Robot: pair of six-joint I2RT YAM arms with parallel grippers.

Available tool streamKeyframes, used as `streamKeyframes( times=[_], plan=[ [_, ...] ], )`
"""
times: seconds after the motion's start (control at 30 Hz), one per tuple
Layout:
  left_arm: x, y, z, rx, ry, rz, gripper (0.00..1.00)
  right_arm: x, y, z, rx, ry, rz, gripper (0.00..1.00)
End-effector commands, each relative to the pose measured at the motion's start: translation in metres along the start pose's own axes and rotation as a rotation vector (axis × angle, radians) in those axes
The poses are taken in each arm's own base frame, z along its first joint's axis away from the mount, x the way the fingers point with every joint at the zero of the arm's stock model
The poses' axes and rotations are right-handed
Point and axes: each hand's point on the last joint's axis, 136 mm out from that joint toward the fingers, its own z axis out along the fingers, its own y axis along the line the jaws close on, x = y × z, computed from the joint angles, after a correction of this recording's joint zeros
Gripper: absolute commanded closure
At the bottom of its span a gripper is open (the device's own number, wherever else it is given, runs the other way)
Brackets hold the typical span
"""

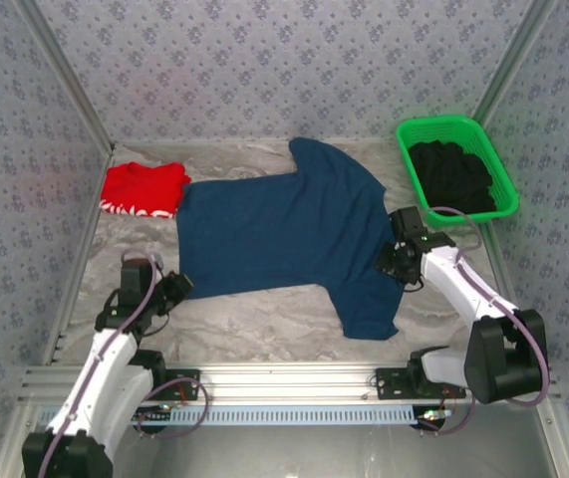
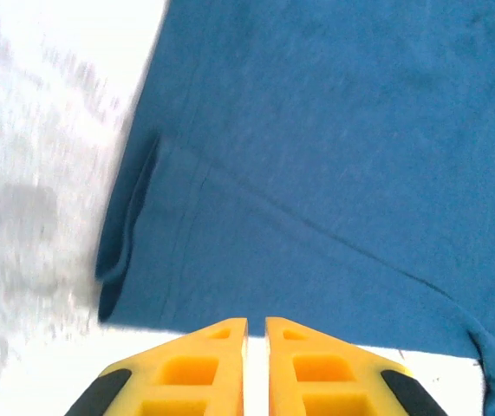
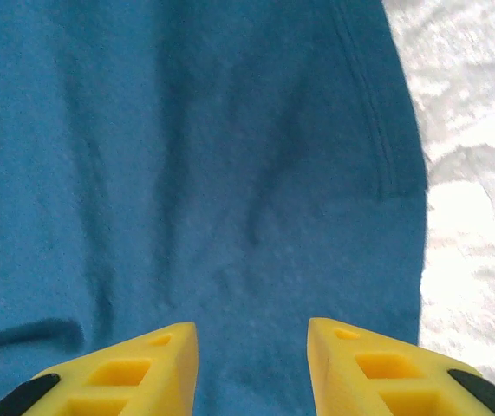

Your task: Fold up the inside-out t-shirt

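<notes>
The t-shirt point(image 1: 274, 234) is matt knit cloth; the basket point(image 1: 412, 139) glossy green plastic

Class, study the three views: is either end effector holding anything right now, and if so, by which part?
Nothing is held. The left end effector is nearly shut just off the t-shirt hem; the right end effector is open above the cloth.

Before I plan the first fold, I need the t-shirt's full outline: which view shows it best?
The top external view: the whole t-shirt lies spread flat, both sleeves visible. The left wrist view shows just a hemmed corner, the right wrist view just cloth by an edge.
</notes>
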Motion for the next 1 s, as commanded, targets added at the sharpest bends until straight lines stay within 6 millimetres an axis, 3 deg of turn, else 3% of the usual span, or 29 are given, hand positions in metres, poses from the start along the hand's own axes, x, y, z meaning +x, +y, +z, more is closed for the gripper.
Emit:
streamKeyframes(
  times=[0.0,0.1,0.2,0.3,0.4,0.5,0.73,0.97],
  plan=[
    [0.033,0.021,-0.002,-0.036,0.082,-0.141,0.86,-0.020,0.014,0.000,-0.034,-0.043,-0.052,0.59],
    [0.023,0.015,-0.009,-0.002,0.018,-0.123,0.77,-0.024,0.043,0.003,-0.125,-0.044,-0.163,0.59],
    [-0.002,0.000,-0.009,0.021,-0.053,-0.070,0.69,-0.001,0.100,0.001,-0.279,0.014,-0.338,0.58],
    [-0.023,-0.005,0.001,-0.075,-0.032,0.039,0.63,0.019,0.130,0.003,-0.284,0.042,-0.467,0.58],
    [-0.037,0.006,0.019,-0.223,0.031,0.129,0.59,0.029,0.126,0.012,-0.254,0.094,-0.490,0.57],
    [-0.046,0.002,0.037,-0.235,0.049,0.167,0.58,0.029,0.123,0.015,-0.258,0.104,-0.478,0.57],
    [-0.070,0.010,0.048,-0.340,0.006,0.264,0.57,0.031,0.119,0.021,-0.260,0.115,-0.461,0.57],
    [-0.068,0.007,0.069,-0.331,0.068,0.279,0.68,0.031,0.118,0.026,-0.254,0.134,-0.460,0.57]
  ],
)
